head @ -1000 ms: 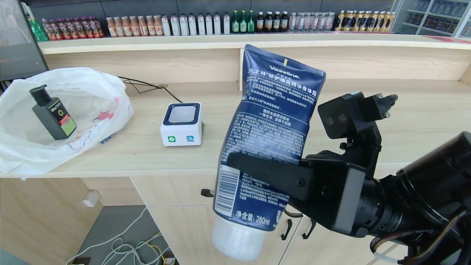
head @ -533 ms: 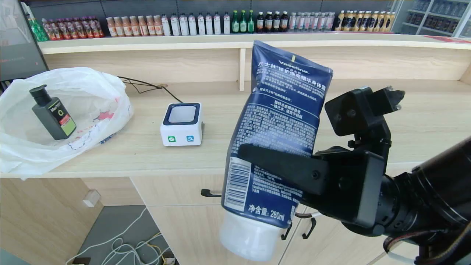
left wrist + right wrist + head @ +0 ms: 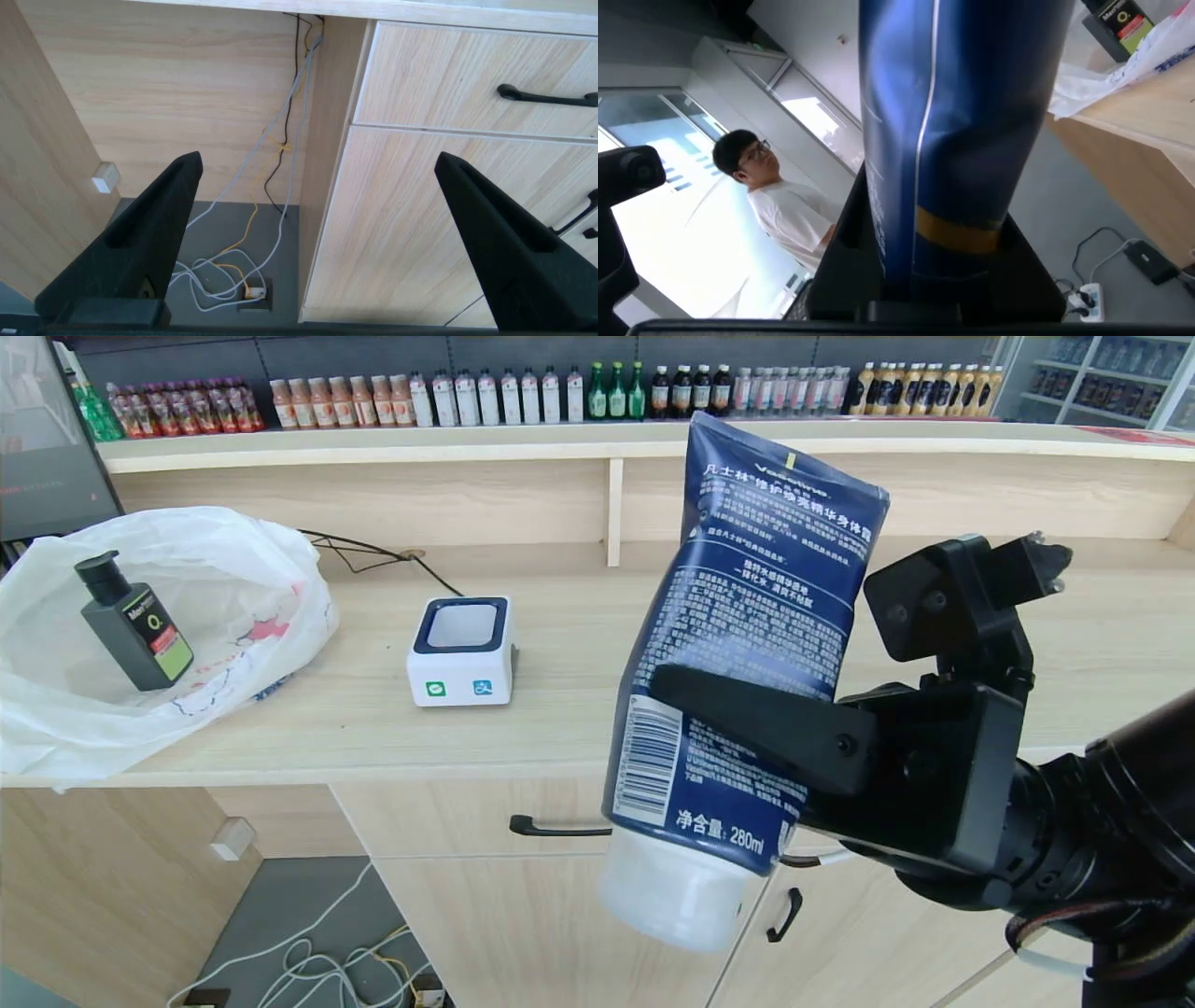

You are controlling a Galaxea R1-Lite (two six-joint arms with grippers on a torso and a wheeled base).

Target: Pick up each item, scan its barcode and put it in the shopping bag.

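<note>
Pinching one tube (image 3: 756,588), right pincer (image 3: 686,700) hovers; left pincer (image 3: 318,168) spread; one bottle (image 3: 135,625) in bag (image 3: 252,569).

right gripper (image 3: 719,723) carrying blue lotion tube (image 3: 747,644) rightward and higher, away from scanner (image 3: 462,651)

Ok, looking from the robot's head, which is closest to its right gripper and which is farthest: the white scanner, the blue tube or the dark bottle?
1. Blue tube: held in the right gripper, cap down.
2. White scanner: on the counter, toward the robot's left.
3. Dark bottle: farthest left, inside the shopping bag.
</note>
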